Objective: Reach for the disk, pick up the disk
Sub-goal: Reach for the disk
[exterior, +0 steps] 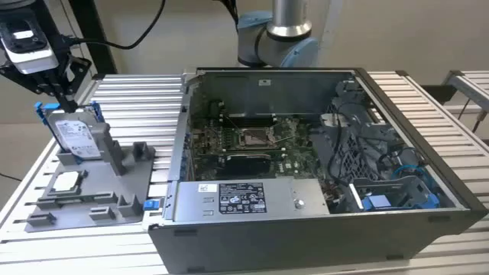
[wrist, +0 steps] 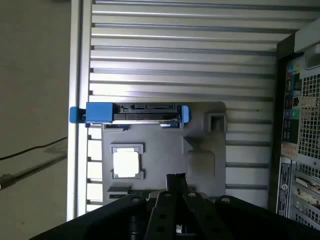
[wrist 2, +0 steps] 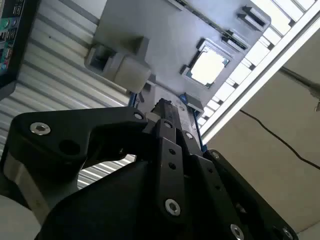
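At the exterior view's left, the gripper (exterior: 67,102) hangs right over the top edge of the disk (exterior: 77,137). The disk stands upright on its edge at the far end of a grey holder (exterior: 114,192), label facing out and a blue frame on both sides. Its lower edge sits in the holder, so it looks not yet lifted. I judge the reach all but done and the pick-up itself left to do.

The gripper is closed, but I cannot tell whether it is empty or already pinching the disk. In the exterior view its dark tip meets the top edge of the disk against a light background, and the place of contact is hard to make out.

In the first wrist view the disk (wrist: 132,113) shows edge-on from above, with blue ends. The gripper (wrist: 175,182) sits apart from it in that picture, with its tip in view in front of its own black body. In the second wrist view the gripper (wrist 2: 167,112) covers the spot where it meets the disk.

Nearer on the holder lies a small square chip (exterior: 65,180), untouched. The holder rests on a slatted table (exterior: 137,97).

To the right stands an open computer case (exterior: 321,235), well apart from the gripper. Behind it rises the arm (exterior: 275,34), cut off at the top.
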`<state>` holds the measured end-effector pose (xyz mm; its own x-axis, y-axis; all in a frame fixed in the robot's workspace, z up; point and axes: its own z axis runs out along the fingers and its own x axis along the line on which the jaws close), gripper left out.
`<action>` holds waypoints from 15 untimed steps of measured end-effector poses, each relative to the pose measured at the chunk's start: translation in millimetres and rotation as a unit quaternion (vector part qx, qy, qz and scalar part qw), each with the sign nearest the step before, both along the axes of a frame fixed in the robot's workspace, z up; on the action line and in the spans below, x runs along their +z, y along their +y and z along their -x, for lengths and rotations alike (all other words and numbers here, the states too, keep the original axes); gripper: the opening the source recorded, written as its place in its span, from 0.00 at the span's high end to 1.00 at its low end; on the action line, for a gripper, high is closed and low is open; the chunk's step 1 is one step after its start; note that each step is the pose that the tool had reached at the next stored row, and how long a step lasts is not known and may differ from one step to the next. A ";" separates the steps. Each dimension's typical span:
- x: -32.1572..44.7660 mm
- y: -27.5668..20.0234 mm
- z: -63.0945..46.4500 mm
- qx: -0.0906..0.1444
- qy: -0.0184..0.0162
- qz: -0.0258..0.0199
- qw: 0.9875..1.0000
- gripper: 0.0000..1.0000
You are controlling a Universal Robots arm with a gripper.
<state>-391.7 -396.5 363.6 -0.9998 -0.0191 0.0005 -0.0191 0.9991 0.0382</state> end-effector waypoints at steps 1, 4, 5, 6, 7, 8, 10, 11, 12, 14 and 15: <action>0.0 0.0 0.0 0.000 0.000 0.000 1.000 1.00; 0.0 0.0 0.0 0.000 0.000 0.000 1.000 1.00; 0.0 0.0 0.0 0.000 0.000 0.000 1.000 1.00; 0.0 0.0 0.0 0.000 0.000 0.000 1.000 1.00; 0.0 0.0 0.0 0.000 0.000 0.000 1.000 1.00; 0.0 0.0 0.0 0.000 0.000 0.000 1.000 1.00; 0.0 0.0 0.0 0.000 0.000 0.000 1.000 1.00; 0.0 0.0 0.0 0.000 0.000 0.000 1.000 1.00; 0.0 0.0 0.0 0.000 0.000 0.000 1.000 1.00; 0.1 0.4 0.0 0.000 0.000 0.000 1.000 1.00; 0.0 1.4 0.1 0.000 0.000 0.000 1.000 1.00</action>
